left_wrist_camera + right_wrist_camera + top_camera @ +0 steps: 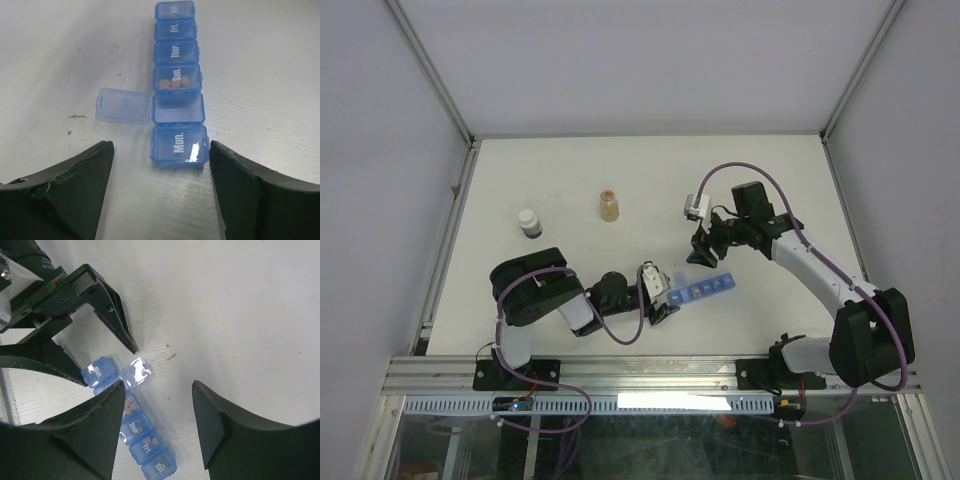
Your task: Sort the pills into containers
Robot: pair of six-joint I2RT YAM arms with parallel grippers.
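The left hand (161, 146) lies low on the white tabletop (570, 170) with its two dark fingers (85, 175) spread apart and holding nothing, the near end of the translucent blue pill organiser (177, 75) set between them with bare surface showing only on its left in the left wrist view. The strip lies flat near the middle of the tabletop, between the two arms, running away from the left hand in a single row of six square compartments. The nearest one, marked "Mon.", is closed. The second stands open, its lid (123, 106) flipped flat to the left in the left wrist view, and nothing can be seen inside it. The third, marked "Sun.", is shut over three round tan pills (175, 82). The compartments marked "Thur.", "Fri." and "Sat." follow, all closed. The right hand (157, 384) hangs above the strip near the open compartment, its fingers likewise apart and empty; one of them hides part of the row in its own camera's view, so how near it comes to the plastic cannot be told. From overhead, the right arm reaches in from the right side and the left arm folds in from the left. Well apart from the strip, toward the far side, stand a small amber bottle (609, 205) and, to its left, a white-capped bottle (529, 222).
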